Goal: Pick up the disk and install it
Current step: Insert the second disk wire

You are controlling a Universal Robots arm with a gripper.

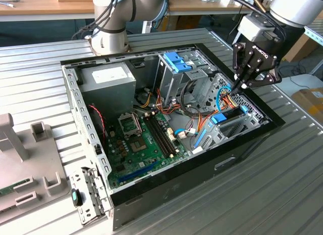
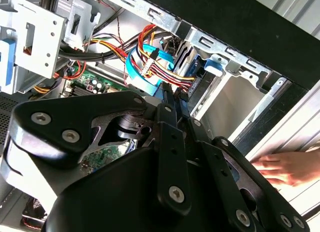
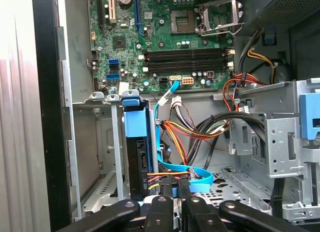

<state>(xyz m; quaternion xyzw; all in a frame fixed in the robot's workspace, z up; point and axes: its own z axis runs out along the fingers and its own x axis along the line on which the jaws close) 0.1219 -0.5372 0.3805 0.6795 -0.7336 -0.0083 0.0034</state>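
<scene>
Exterior view, its left to its right. One grey fixture block point(image 1: 20, 159) sits on the ribbed table point(image 1: 282, 194) at the exterior view's left, beside the open PC case point(image 1: 151, 189). One perforated side bracket point(image 1: 87, 194) with a black latch hangs at the case's near-left corner. Inside the case: one power supply point(image 1: 108, 78) at the back left, one motherboard point(image 1: 139, 144) on the floor with one empty CPU socket point(image 1: 126, 125) and a bank of RAM slots point(image 1: 160, 136). One silver drive cage point(image 1: 181, 78) stands mid-back, with one blue latch point(image 1: 177, 62) on top. A bundle of orange, red and yellow wires point(image 1: 189, 113) runs between cage and board.

One disk point(image 1: 228, 116), blue carrier frame showing, stands on edge in the bay at the case's right side; in the first wrist view it point(image 3: 136, 152) sits upright between the bay rails, cables plugged at its near end. One flat blue data cable point(image 3: 172, 167) loops just beside it.

One gripper point(image 1: 241, 83) hangs above the disk bay, fingers drawn close together, tips at the cables next to the disk, most likely clamped on a cable connector.

One person's hand point(image 2: 285, 167) rests on the table edge in the second wrist view.
</scene>
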